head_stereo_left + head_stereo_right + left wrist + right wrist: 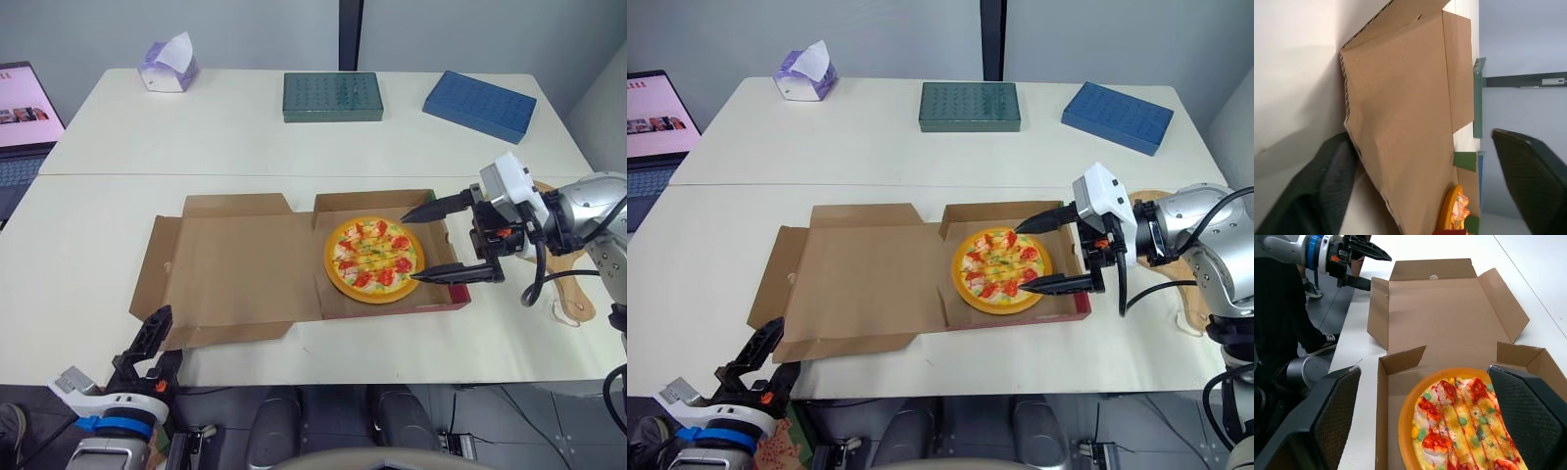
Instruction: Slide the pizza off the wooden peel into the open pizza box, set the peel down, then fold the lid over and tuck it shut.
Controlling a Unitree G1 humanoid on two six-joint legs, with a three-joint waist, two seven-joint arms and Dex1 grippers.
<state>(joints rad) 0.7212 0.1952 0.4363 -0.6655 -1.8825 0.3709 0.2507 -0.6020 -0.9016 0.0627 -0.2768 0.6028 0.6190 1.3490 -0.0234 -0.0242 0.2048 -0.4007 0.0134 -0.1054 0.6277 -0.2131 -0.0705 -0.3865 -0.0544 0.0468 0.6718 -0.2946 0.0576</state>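
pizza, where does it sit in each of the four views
Left eye view: pizza right of centre, in the box base.
Right eye view: same place.
Left wrist view: orange sliver beyond the lid's far edge.
Right wrist view: close up, in the box base.
Shared landmark: the flat brown lid.
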